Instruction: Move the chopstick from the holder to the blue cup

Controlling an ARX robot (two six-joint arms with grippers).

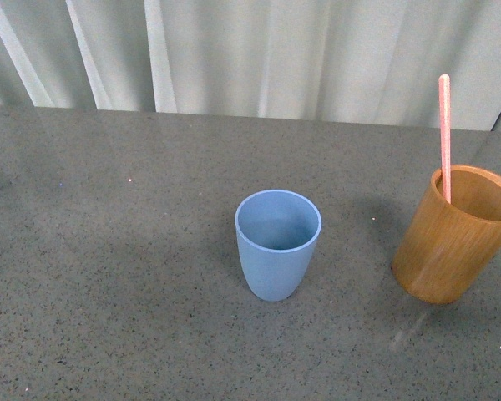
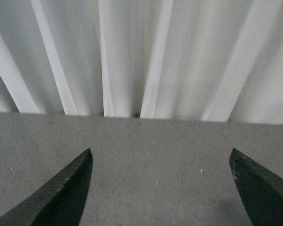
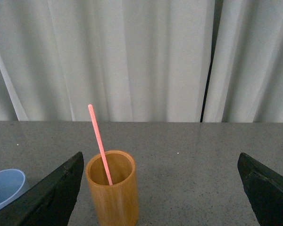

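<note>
The right gripper [image 3: 160, 155] hung spread wide, grasping nothing, over the grey table [image 3: 193, 174]. Ahead, near one finger, the holder [image 3: 112, 202] held the leaning chopstick [image 3: 99, 141]. The blue cup [image 3: 4, 188] stood beyond, partly hidden by that finger. The left gripper [image 2: 161, 150] gaped likewise, facing the white curtain [image 2: 132, 56].

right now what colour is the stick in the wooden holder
Pink-red; the chopstick shows best in the right wrist view, standing in the holder.

Pink chopstick [image 1: 444, 134] upright in wooden holder [image 1: 456, 236]; blue cup [image 1: 277, 243] beside.
</note>
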